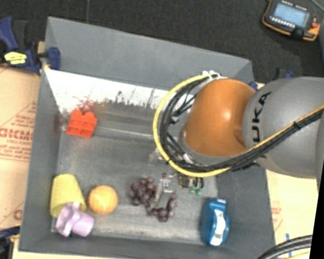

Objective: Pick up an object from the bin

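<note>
Bin: we log one grey metal bin [142, 59] with sloping walls, its few loose things spread out on the floor rather than heaped.
Gripper: the gripper [166, 189] hangs under the arm's orange cover [215, 119], low over the front middle of the floor.
Claw state: we cannot tell whether it is apart or together, as the wrist and its cables hide most of it.
Nearest thing: a dark purple bunch of grapes [151, 196] lies directly beneath and just beside the gripper's tip. We judge this the thing in hand, since the tip sits right on its upper edge.
Hold: we see nothing clamped, and the bunch lies flat on the floor.
Blue-and-white item: a rounded blue and white object [214, 222] rests near the right wall, apart from the grapes.
Orange ball: a round orange fruit [103, 199] sits to the left of the grapes, with a clear gap between them.
Yellow cylinder: a yellow cylinder [65, 193] lies on its side in the front left corner.
Lilac piece: a pale lilac lump [74, 220] touches the cylinder's lower end.
Red block: a red-orange block [82, 123] stands at the back left, well apart from the gripper.
Handling note: the bunch is knobbly and low, so we expect a grip to need a low, centred approach.
</note>
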### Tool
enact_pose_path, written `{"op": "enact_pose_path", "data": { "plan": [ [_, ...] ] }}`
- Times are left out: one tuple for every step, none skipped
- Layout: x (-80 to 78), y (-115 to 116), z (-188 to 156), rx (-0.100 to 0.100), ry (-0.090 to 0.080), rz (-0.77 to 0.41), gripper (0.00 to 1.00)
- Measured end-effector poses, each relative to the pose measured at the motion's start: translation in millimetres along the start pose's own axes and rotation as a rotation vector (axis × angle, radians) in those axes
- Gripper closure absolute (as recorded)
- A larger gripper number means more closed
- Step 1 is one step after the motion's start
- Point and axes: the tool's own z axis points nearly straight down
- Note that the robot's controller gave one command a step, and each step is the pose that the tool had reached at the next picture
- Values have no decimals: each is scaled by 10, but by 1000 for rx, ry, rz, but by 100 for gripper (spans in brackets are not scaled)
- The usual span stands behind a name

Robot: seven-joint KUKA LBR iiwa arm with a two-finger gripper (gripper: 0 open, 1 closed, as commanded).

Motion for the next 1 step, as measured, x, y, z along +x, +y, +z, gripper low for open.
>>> {"op": "enact_pose_path", "data": {
  "plan": [
    [0,0,0,0,0,0,0]
  ]
}}
